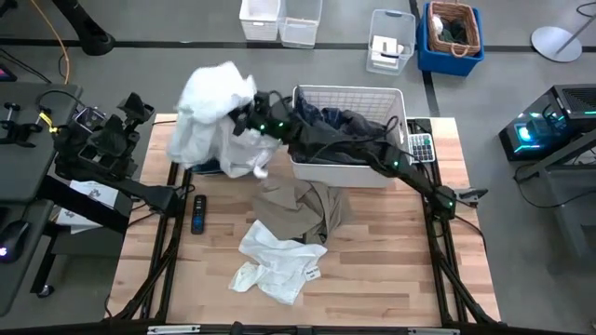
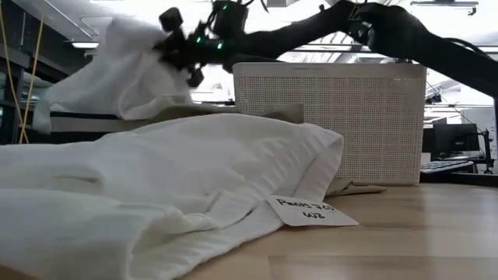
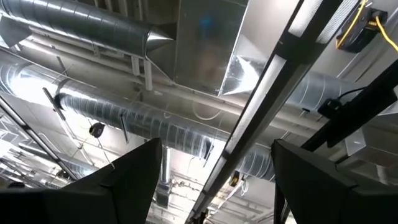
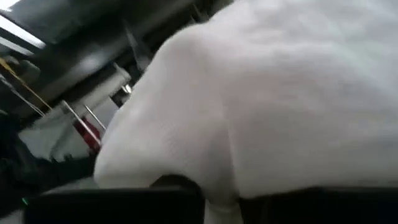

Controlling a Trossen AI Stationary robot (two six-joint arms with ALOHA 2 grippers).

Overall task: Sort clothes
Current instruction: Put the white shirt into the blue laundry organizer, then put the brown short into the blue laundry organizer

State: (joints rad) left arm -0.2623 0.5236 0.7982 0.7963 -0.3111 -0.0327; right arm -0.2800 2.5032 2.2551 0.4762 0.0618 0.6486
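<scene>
1. My right gripper (image 1: 244, 119) is clamped on a white garment (image 1: 212, 116), held up off the table to the left of the white basket (image 1: 349, 167); the cloth billows up and drapes down toward the table's back-left part.
2. My right arm reaches across over the basket from the table's right side.
3. My left gripper (image 1: 135, 107) is parked off the table's left edge, pointing up at ceiling ducts, fingers (image 3: 118, 186) apart, nothing between them.
4. Dark grey clothes (image 1: 340, 121) lie in the basket.
5. Tan khaki garment (image 1: 303, 209) lies in front of the basket, touching it.
6. Another white garment (image 1: 279, 261) sits crumpled near the front, with a handwritten tag (image 2: 307, 211).
7. A dark remote (image 1: 198, 214) lies left of the khaki one.
</scene>
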